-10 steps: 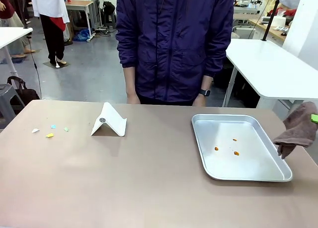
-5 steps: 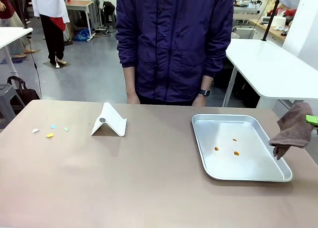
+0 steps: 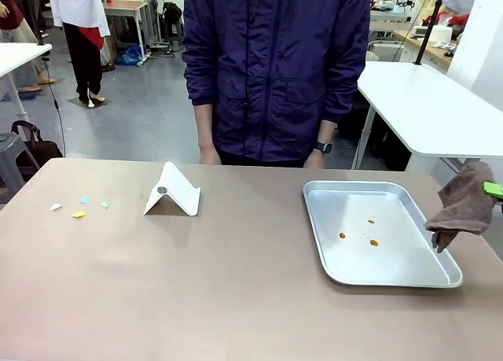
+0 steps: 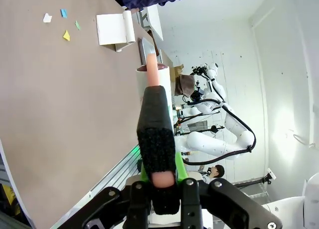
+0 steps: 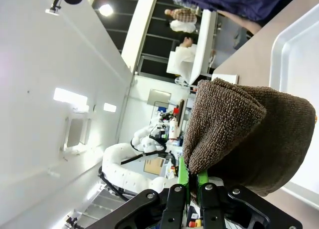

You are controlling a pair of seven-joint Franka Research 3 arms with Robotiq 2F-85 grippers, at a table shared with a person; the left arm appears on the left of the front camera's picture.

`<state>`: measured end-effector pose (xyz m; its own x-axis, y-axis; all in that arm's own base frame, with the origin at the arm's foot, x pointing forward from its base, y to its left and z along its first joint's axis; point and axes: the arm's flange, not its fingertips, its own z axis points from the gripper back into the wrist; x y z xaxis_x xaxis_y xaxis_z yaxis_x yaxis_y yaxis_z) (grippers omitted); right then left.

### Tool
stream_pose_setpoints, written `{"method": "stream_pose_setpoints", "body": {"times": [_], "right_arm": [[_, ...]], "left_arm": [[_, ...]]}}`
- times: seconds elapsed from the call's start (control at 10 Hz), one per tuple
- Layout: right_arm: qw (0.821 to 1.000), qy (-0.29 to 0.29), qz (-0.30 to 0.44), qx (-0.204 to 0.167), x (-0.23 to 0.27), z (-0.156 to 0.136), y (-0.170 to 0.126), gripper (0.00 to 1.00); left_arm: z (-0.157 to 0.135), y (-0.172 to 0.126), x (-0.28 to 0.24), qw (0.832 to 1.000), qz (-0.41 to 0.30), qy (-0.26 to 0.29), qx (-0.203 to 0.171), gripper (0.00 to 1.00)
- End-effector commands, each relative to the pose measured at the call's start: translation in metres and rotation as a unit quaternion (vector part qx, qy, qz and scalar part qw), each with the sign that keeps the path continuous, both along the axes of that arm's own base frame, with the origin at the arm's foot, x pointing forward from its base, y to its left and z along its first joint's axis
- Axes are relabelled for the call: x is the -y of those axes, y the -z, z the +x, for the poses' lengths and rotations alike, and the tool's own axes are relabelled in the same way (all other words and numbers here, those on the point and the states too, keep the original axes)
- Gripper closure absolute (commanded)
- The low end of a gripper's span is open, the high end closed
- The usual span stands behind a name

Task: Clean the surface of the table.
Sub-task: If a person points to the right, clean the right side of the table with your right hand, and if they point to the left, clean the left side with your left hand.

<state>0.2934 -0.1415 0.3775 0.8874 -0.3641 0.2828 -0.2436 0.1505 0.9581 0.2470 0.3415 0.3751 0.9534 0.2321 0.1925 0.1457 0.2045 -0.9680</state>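
The brownish-tan table [image 3: 228, 282] carries several small paper scraps [image 3: 78, 208] at its left, which also lie at the top left of the left wrist view as coloured scraps [image 4: 62, 24]. At the far right edge my right gripper [image 3: 495, 190] is shut on a brown cloth [image 3: 464, 208] that hangs just past the tray's right rim. In the right wrist view the cloth [image 5: 249, 129] bunches over the right gripper [image 5: 192, 171]. Above the table my left gripper [image 4: 155, 97] is shut on a pinkish stick-like tool [image 4: 152, 72]; what it is I cannot tell.
A silver metal tray [image 3: 381, 267] on the right of the table holds a few orange bits [image 3: 371, 241]. A folded white card [image 3: 173, 192] stands left of centre. A person in a dark purple jacket [image 3: 275, 70] stands at the far edge, hands down.
The right gripper and the brown cloth have shifted slightly to the left, toward the tray, then held still. Nothing on the table has moved.
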Motion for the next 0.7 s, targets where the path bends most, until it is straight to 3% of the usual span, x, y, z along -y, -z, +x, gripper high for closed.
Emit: {"method": "stream_pose_setpoints", "body": {"times": [0.0, 0.6], "right_arm": [[1.0, 0.003, 0.004, -0.004, -0.0012, 0.0024, -0.0027, 1.0], [1.0, 0.003, 0.004, -0.004, -0.0012, 0.0024, -0.0027, 1.0]], "left_arm": [[-0.0034, -0.0042, 0.0006, 1.0, -0.007, 0.003, 0.003, 0.94], [-0.0034, -0.0042, 0.0006, 1.0, -0.007, 0.003, 0.003, 0.94]]}}
